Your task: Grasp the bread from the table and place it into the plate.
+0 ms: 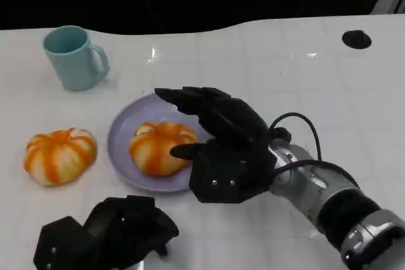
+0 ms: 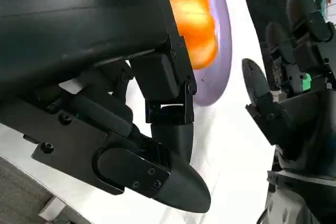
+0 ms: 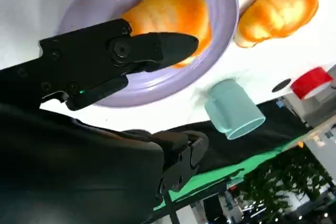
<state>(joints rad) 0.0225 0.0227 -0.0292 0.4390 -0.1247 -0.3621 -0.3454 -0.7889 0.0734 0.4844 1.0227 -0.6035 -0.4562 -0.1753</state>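
**A:** Two round orange-and-white striped bread rolls show on the white table point(image 1: 266, 67). Where does each one sit?

**B:** One bread roll point(image 1: 161, 147) lies on the round lavender plate point(image 1: 123, 134), near the middle of the table. The other bread roll point(image 1: 60, 155) rests on the bare tabletop just beside the plate, on the robot's left, apart from the rim.

**A:** What are the hands doing?

**B:** The right hand point(image 1: 218, 147), black on a silver forearm, hovers at the plate's right edge. Its fingers point(image 1: 190, 99) stretch out over the plated roll and its thumb points at the roll's near side. The fingers are spread apart and hold nothing; whether they touch the roll, I cannot tell. The left hand point(image 1: 107, 235) sits low at the near edge of the table, its fingers curled inward around nothing.

**A:** Anything else?

**B:** A pale teal ceramic mug point(image 1: 73, 58) stands upright beyond the plate, far left, handle to the right. A small black disc point(image 1: 356, 39) lies at the far right.
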